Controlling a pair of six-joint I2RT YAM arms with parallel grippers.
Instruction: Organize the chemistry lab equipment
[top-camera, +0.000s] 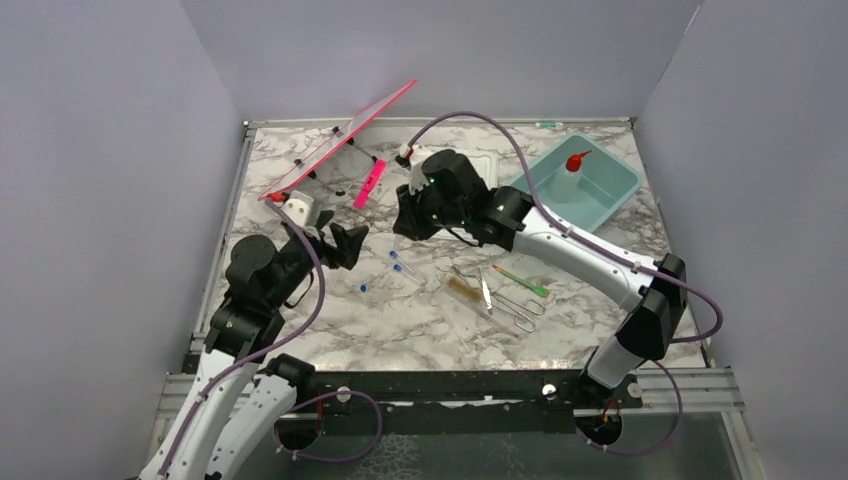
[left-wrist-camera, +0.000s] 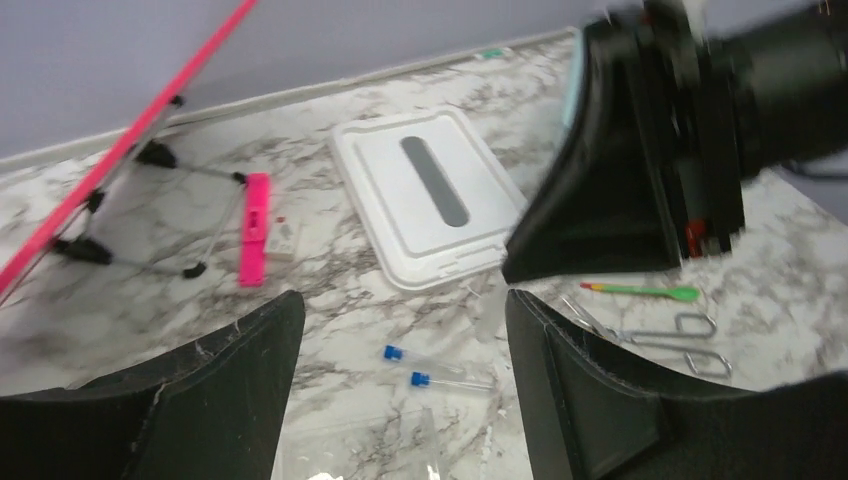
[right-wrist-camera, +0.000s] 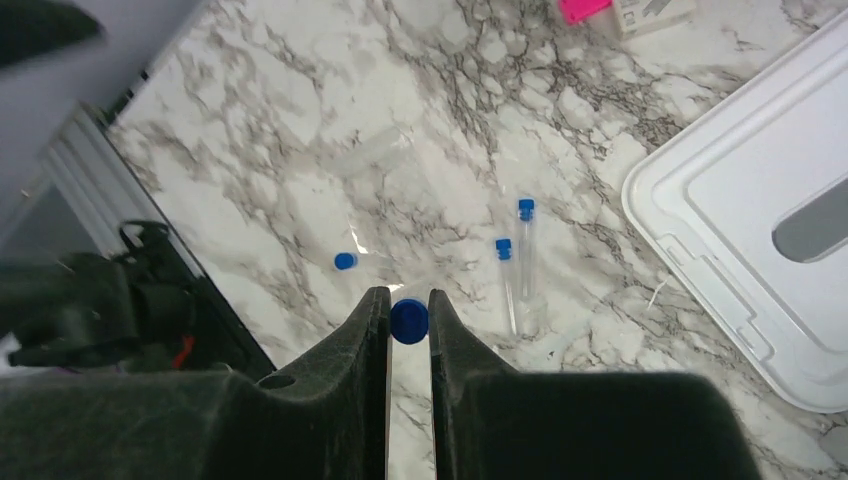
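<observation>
We record: marbled worktop (top-camera: 400, 330). Right arm stretched from near right corner to centre, right claw (right-wrist-camera: 408, 300) pinching a blue-capped tube (right-wrist-camera: 409, 322). Left claw (left-wrist-camera: 405, 320) spread, left of centre. Teal tub (top-camera: 612, 190), far right corner, holds squeeze bottle (top-camera: 571, 175). Two loose tubes (right-wrist-camera: 525, 250), centre.

1. The marble-patterned tabletop (top-camera: 420, 330) carries everything here.
2. Back right stands a teal plastic tub (top-camera: 605, 185), with a white rectangular lid (left-wrist-camera: 375, 200) lying flat near it.
3. Back left, a pink-edged clear panel (top-camera: 335, 150) tilts on a wire stand, with a pink bar (top-camera: 370, 183) at its foot.
4. In the centre, two clear blue-capped tubes (right-wrist-camera: 525, 255) lie side by side, with a third blue cap (right-wrist-camera: 345, 261) near them.
5. To the right of the tubes, a tan-bristled brush (top-camera: 465, 292), metal tweezers (top-camera: 486, 290), a green-tipped stick (top-camera: 520, 280) and a wire clamp (top-camera: 520, 312) lie clustered.
</observation>
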